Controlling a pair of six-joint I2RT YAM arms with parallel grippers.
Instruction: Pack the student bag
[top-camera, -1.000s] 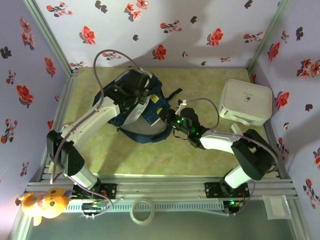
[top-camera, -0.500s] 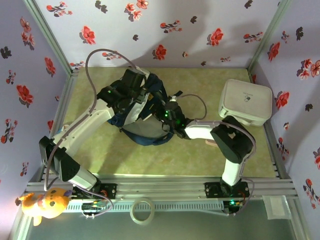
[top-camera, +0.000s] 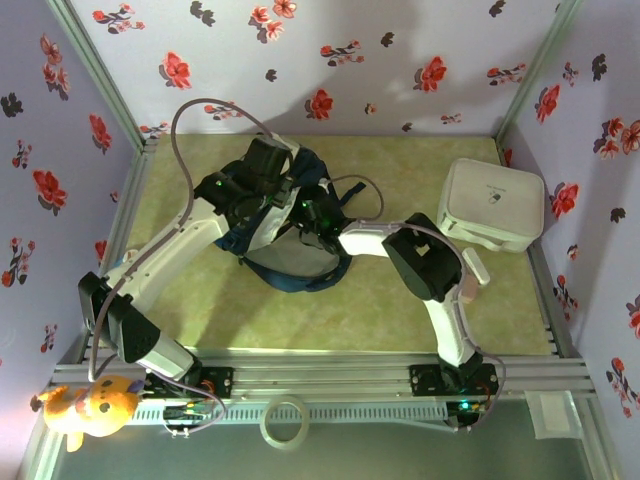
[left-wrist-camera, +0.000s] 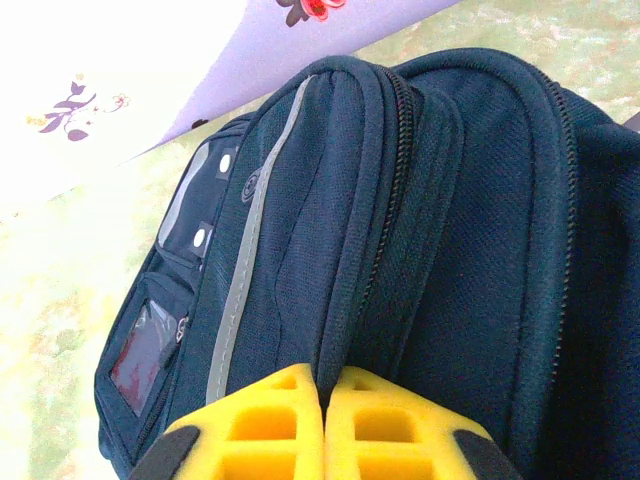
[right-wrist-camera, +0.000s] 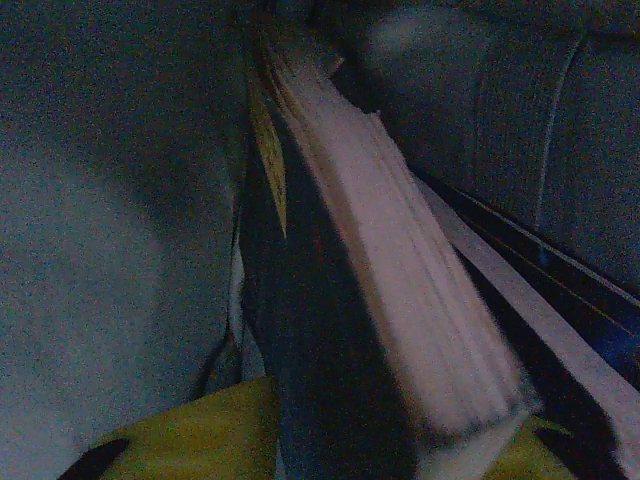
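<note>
The student bag (left-wrist-camera: 420, 250) is matt woven cloth.

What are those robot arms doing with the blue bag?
They are packing the bag. The left gripper is pinched shut on a fold of the bag's fabric beside a zipper. The right gripper is reaching down inside the dark bag, with a book between its fingers. It is hard to tell whether it is squeezing the book or letting go.
</note>
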